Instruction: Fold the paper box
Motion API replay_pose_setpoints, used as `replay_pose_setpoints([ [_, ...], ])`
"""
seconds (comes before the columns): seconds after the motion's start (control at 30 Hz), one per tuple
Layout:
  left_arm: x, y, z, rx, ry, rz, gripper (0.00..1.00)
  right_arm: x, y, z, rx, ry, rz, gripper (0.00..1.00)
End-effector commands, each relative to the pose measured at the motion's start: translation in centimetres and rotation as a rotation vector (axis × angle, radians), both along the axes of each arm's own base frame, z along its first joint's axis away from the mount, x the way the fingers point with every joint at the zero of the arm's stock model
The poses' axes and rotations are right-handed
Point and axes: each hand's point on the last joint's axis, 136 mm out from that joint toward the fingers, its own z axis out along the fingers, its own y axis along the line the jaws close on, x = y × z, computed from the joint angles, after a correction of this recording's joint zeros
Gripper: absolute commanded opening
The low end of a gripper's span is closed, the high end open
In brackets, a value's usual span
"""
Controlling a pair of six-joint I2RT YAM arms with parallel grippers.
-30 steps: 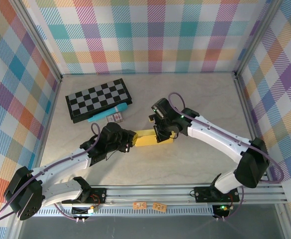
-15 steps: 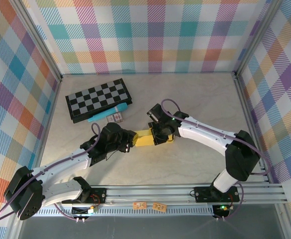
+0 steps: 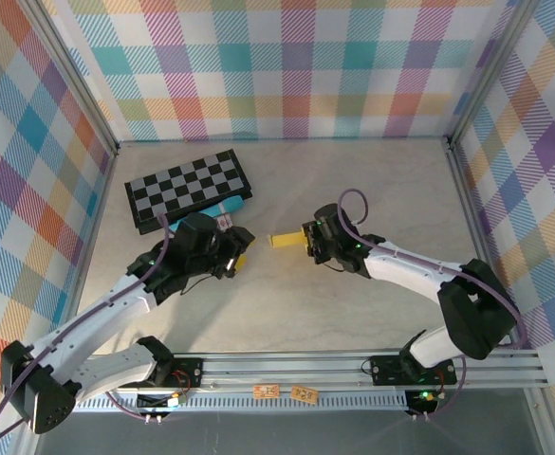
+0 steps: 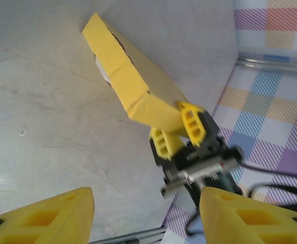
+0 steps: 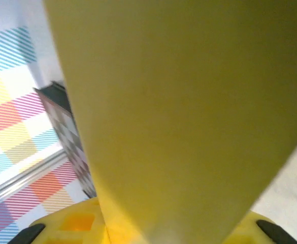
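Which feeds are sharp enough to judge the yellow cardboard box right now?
Right wrist: the thin yellow cardboard box sits so close that it is a featureless, out-of-focus blur. Left wrist: its edges and the right gripper clamped on it read fairly clearly; the left gripper's fingers are soft in the foreground. Top external: evenly lit, sharp, no glare, though the box looks small.

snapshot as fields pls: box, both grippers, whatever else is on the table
paper box: yellow, one end clamped by the right gripper, the rest sticking out toward the left arm
right gripper: shut on the paper box end
left gripper: open, nothing between its fingers, apart from the box
checkered board: flat at the far left of the table
teal tube: beside the board's near edge, partly hidden by the left arm
fold state: cannot tell
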Motion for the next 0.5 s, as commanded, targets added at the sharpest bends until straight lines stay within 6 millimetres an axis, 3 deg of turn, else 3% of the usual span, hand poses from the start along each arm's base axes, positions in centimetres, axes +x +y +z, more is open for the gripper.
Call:
replay_pose_setpoints([
  [0.0,-0.9,1.5,-0.7,0.083,0.011,-0.039,0.55,1.8,-1.4,-2.6,0.000,-0.045,0.000,0.25],
  [0.1,-0.5,2.1,-0.4,0.086,-0.011,-0.036,0.53,2.0,-1.9,-4.4,-0.013,-0.007,0.012,0.29],
  [0.27,0.2,2.9,0.6,0.120,-0.054,-0.035,0.51,-0.8,-3.3,-6.2,-0.053,0.130,0.005,0.55],
  [0.37,0.3,3.3,0.7,0.133,-0.067,-0.027,0.50,-2.8,-5.5,-5.7,-0.115,0.202,-0.036,0.68],
  [0.47,0.7,3.9,1.2,0.144,-0.092,-0.011,0.50,-4.6,-7.7,-4.0,-0.180,0.285,-0.021,0.78],
])
